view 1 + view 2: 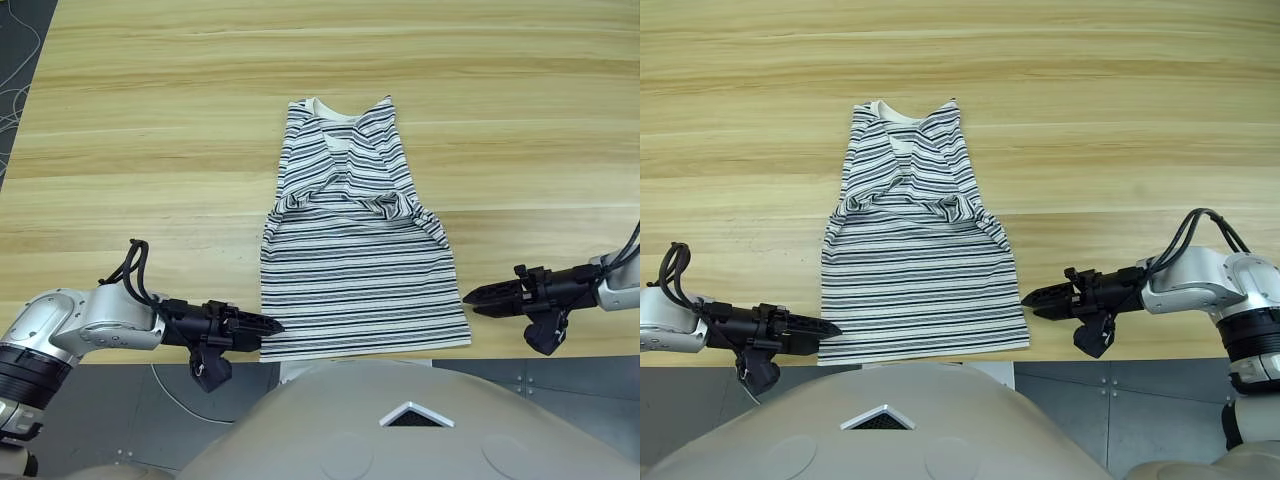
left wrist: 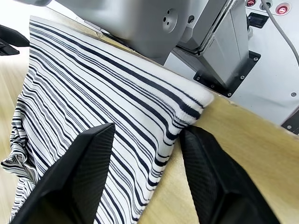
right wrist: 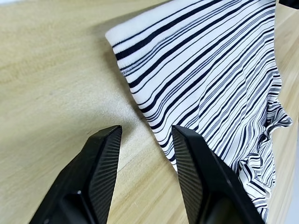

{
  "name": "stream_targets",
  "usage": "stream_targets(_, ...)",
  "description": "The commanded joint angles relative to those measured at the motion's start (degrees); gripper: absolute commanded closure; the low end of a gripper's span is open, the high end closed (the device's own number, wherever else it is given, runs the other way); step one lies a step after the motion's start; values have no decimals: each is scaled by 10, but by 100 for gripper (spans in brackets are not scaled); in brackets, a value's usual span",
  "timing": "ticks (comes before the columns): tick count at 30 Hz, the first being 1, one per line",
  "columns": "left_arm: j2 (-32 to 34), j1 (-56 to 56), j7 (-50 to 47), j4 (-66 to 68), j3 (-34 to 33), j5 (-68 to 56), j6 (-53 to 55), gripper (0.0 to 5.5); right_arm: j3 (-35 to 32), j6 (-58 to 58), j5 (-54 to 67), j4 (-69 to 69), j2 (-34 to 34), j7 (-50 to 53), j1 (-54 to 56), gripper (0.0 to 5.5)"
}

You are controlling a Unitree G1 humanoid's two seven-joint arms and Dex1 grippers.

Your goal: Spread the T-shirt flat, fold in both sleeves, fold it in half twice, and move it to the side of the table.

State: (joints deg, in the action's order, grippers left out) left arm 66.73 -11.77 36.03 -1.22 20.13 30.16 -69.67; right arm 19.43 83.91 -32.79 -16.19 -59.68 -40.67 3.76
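Surface: light wooden table [image 1: 150, 150], its grain running side to side, with a grey floor past its near edge.
Garment: black-and-white striped cotton T-shirt [image 1: 355, 290] lies on the middle of the table, hem along the near edge, collar pointing away. Both sleeves are folded inward over the chest, and bunched creases cross the middle.
Left gripper [image 1: 275, 325]: black, two-fingered, low at the shirt's near left hem corner. Its jaws stand apart with the striped edge lying between them, unclamped.
Right gripper [image 1: 468, 298]: black, two-fingered, just beside the shirt's right edge near the hem. Its jaws are parted over bare wood.
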Motion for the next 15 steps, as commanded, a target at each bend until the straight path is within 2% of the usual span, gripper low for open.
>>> stream_targets(1, -12, 21, 12, 9, 13, 5, 20, 295, 20, -11, -12, 12, -12, 6, -7, 353)
stream_targets(15, -38, 28, 3, 14, 30, 8, 24, 295, 31, 17, -157, -48, 50, 92, -17, 353)
